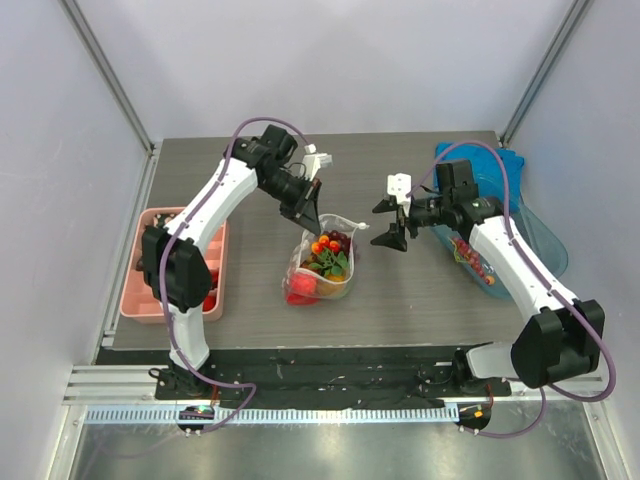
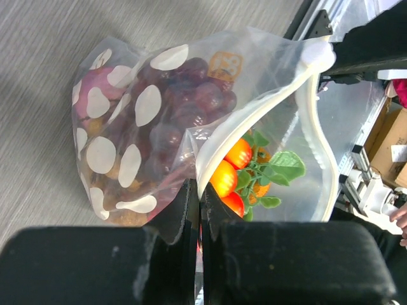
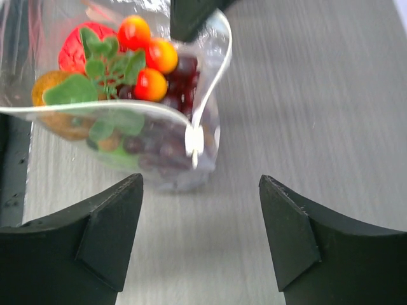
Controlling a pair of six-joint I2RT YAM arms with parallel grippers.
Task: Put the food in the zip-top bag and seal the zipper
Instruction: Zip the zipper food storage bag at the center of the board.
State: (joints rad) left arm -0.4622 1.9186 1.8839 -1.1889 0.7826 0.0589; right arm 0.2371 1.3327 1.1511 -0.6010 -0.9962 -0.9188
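The dotted clear zip-top bag [image 1: 322, 262] stands at the table's middle with its mouth open. Inside it are dark grapes [image 2: 184, 108], orange-red tomatoes with green leaves [image 2: 232, 168] and a red piece [image 3: 86, 44]. The whitish zipper strip [image 2: 254, 117] curves along the open mouth. My left gripper [image 2: 200, 190] is shut on the bag's mouth edge and holds it up; it also shows in the top view [image 1: 306, 215]. My right gripper [image 1: 392, 228] is open and empty, to the right of the bag, its fingertips [image 3: 130, 190] apart just short of the bag's near corner [image 3: 197, 143].
A pink compartment tray [image 1: 150, 290] with red pieces lies at the left edge of the table. A blue-tinted clear tub [image 1: 520, 215] with food in it lies at the right, under the right arm.
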